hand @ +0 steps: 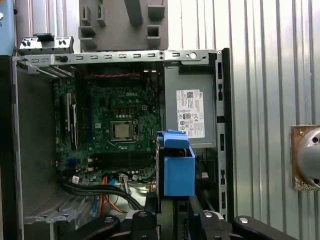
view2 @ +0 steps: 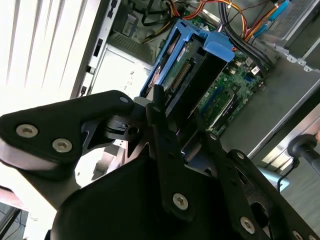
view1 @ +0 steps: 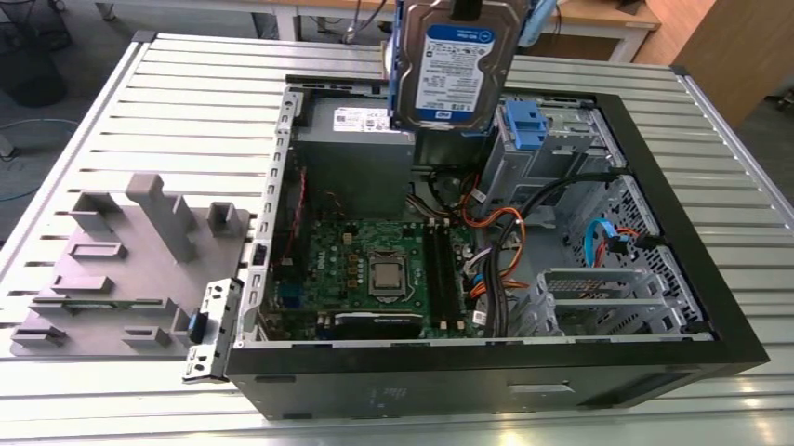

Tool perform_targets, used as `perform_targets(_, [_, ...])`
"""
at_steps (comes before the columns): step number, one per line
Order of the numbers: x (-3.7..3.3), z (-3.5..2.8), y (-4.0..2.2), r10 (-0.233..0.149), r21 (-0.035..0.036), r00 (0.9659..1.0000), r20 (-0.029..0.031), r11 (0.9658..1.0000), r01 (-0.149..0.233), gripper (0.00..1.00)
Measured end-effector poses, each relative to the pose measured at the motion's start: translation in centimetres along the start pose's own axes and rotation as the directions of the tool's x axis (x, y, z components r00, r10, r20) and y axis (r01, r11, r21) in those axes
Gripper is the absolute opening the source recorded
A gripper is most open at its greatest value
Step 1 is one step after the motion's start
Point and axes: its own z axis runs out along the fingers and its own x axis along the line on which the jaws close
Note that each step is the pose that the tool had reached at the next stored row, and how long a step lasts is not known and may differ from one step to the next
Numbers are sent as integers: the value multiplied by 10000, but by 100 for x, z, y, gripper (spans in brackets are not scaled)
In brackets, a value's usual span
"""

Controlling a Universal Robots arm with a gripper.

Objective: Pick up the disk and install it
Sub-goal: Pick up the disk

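Gripping tight, the gripper (view2: 182,120) is clamping its black fingers (view2: 162,125) on the near end of the disk (view2: 192,70), one finger pressing on each side, so the claw is closed on the drive and carrying it. In the second wrist view the disk is jutting straight out from between the fingers, edge-on, with its blue side rail running along it and its connector end showing.

In the first wrist view that blue rail (hand: 178,172) is sitting just past the gripper, hanging over the open computer case (hand: 224,125). Beneath it, the grey power supply (hand: 192,112) with its white sticker is lying just beside the drive's line, and the green motherboard (hand: 120,125) is spreading out next to that, orange cables (hand: 107,192) trailing along its edge.

In the exterior view the disk (view1: 453,65) is hovering upright in the air, label facing out, clear of the case and above the power supply, touching nothing below. A blue plastic clip (view1: 523,125) is sitting in the drive cage close by.

Farther out, a grey moulded fixture (hand: 125,25) is resting on the slatted metal table (hand: 270,75).
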Motion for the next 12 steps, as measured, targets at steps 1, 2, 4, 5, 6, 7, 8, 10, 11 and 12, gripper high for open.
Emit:
perform_targets(1, [-2, 0, -26, 0, 0, 10000, 0, 10000, 0, 35])
perform_targets(2, [-3, 0, -49, 0, 0, 10000, 0, 10000, 0, 35])
perform_targets(4, [-5, 1, -92, 1, 0, 10000, 1, 10000, -1, 35])
perform_targets(5, [-7, 1, -112, 0, 0, 10000, 0, 10000, 0, 35])
perform_targets(6, [-7, 1, -127, 0, 0, 10000, 0, 10000, 0, 35])
perform_targets(7, [-7, 1, -133, 0, 0, 10000, 1, 10000, 0, 35])
perform_targets(8, [-7, 1, -133, 0, 0, 10000, 0, 10000, 0, 35])
perform_targets(10, [-8, 1, -134, 1, 0, 10000, 0, 10000, -1, 35])
perform_targets(11, [-8, 1, -134, 1, 0, 10000, 0, 10000, -1, 35])
perform_targets(12, [-8, 1, -134, 1, 0, 10000, 0, 10000, -1, 35])
